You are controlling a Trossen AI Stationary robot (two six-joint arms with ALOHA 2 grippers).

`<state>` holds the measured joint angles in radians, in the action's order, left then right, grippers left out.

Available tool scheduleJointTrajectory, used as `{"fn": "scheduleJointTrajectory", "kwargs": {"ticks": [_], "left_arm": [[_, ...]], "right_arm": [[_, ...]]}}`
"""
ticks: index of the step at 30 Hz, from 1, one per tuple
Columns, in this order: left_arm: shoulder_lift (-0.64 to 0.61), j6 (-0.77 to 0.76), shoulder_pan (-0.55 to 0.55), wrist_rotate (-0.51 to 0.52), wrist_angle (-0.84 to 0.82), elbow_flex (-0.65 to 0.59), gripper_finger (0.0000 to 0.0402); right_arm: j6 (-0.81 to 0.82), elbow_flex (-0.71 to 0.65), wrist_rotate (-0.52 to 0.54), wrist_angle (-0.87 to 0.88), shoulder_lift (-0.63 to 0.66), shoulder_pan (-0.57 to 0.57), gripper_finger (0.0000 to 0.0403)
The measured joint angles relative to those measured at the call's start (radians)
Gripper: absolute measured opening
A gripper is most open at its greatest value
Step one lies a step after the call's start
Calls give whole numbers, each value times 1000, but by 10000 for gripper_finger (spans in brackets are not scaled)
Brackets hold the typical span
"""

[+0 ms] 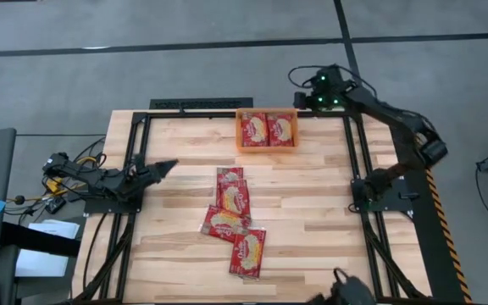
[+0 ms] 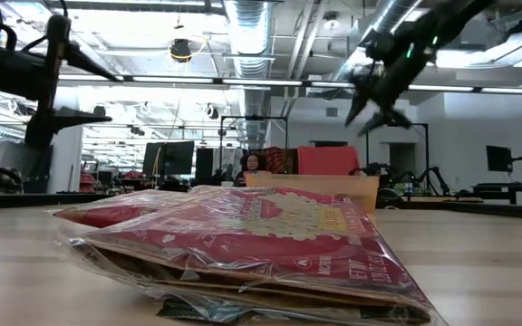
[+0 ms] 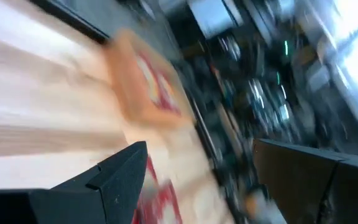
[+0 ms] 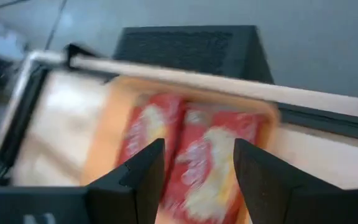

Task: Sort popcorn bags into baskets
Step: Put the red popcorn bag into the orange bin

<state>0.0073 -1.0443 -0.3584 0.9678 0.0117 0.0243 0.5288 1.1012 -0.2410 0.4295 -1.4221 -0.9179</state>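
Observation:
An orange basket [image 1: 267, 130] sits at the table's far edge with two red popcorn bags [image 1: 254, 130] side by side in it; the right wrist view shows the same basket [image 4: 114, 124] and bags [image 4: 210, 162]. Several more red bags [image 1: 232, 195] lie overlapping in a loose row down the table's middle, flat on the wood, and fill the low view [image 2: 243, 240]. My right gripper [image 1: 299, 99] hovers open just beyond the basket's far right corner, holding nothing. My left gripper [image 1: 169, 167] is open, at the left side of the table, pointing toward the row of bags.
A black metal frame [image 1: 358, 161] runs along the table's left, right and far edges. Bare wood [image 1: 312, 220] lies right of the bag row. Cables and boxes sit off the table's left side [image 1: 49, 182].

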Motion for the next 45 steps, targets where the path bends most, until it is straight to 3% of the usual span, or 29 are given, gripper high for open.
{"fn": "scheduleJointTrajectory", "kwargs": {"ticks": [4, 8, 14, 18, 23, 31, 38, 45], "left_arm": [[27, 8, 0, -177, -10, 8, 279], [107, -42, 0, -259, -10, 9, 279], [273, -150, 0, -299, -4, 10, 279], [375, -168, 0, -326, 61, 8, 279], [471, -169, 0, -345, 150, 9, 279], [578, -165, 1, -361, 272, 9, 279], [635, -185, 2, -358, 312, 11, 279], [675, -191, 2, -341, 355, 12, 279]], "right_arm": [[-16, -25, 41, 153, 114, 137, 201], [72, -100, 84, 194, 191, 355, 195], [327, -251, 222, -7, 183, 718, 212], [418, -313, 288, -183, 101, 842, 243], [431, -330, 291, -400, -53, 888, 273], [473, -325, 212, -725, -321, 882, 276], [461, -258, 137, -831, -484, 882, 276], [407, -175, 110, -825, -548, 882, 268]]}}
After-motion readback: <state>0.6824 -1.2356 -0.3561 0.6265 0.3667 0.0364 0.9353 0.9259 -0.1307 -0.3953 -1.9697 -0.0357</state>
